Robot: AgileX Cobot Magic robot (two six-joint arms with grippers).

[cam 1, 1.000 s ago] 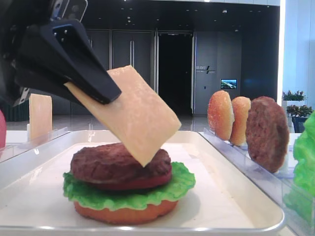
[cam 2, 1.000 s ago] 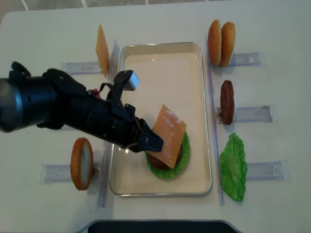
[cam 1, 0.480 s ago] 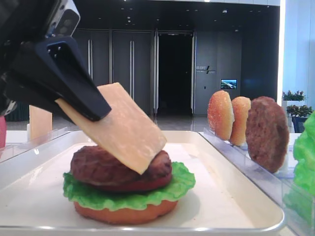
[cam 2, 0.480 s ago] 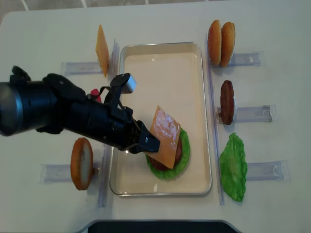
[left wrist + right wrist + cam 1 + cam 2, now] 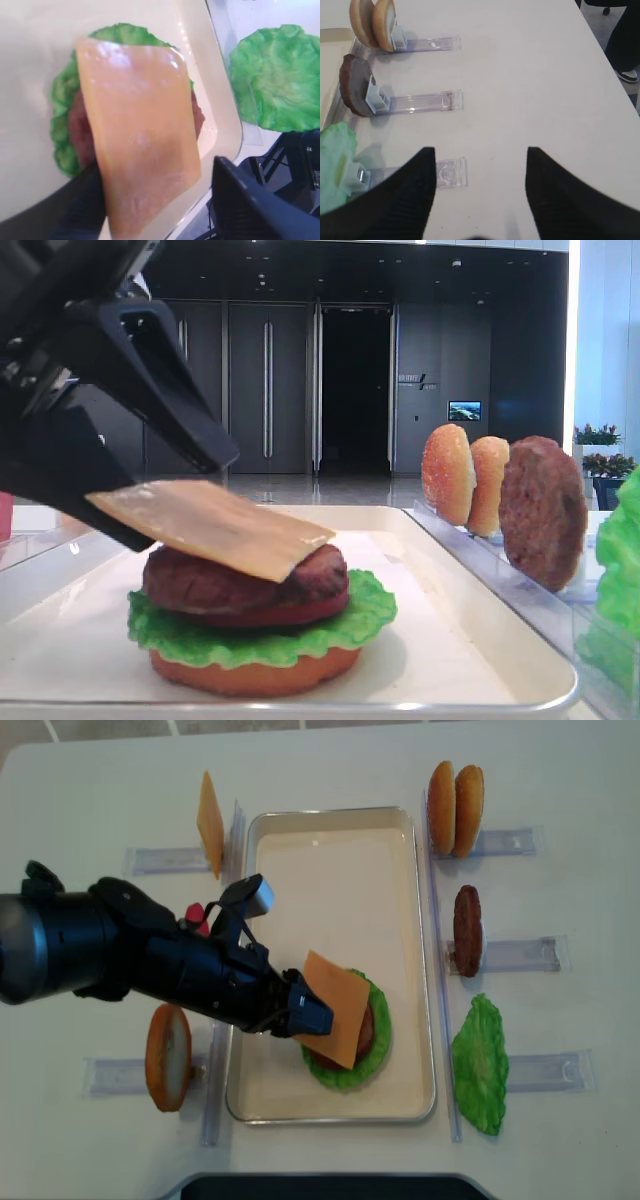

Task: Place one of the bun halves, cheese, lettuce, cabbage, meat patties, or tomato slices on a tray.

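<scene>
Left pincer: the left pincer (image 5: 150,495) has its two black fingers spread apart, one above and one below the near end of the cheese (image 5: 215,527). It looks like it is letting go, not squeezing.
Right pincer: the right pincer (image 5: 480,195) is wide apart and holds nothing. It hangs over the bare counter (image 5: 530,75), well away from the tray.
Cheese: it lies almost flat on the meat patty (image 5: 235,580), with its far end resting on the patty and its near end sticking out toward the pincer.
Stack: on the tray (image 5: 330,850) sit a bun half (image 5: 255,672), then lettuce (image 5: 255,632), a red tomato slice (image 5: 285,612), the patty and now the cheese.
Done so far: the cheese is on the tray's stack, so this step looks nearly finished.
Left to do: the pincer needs to pull back from the cheese. More pieces wait on the racks beside the tray.
Edges: seen from above, the stack sits near the tray's bottom rim. One cheese corner hangs past the patty toward the tray's left side.
Open room: most of the tray behind the stack is bare. The way back out to the tray's left looks free, but a bun half (image 5: 168,1057) and a spare cheese slice (image 5: 210,825) stand on racks on that side.
Watch out: a finger under the cheese could drag it off when it leaves.
</scene>
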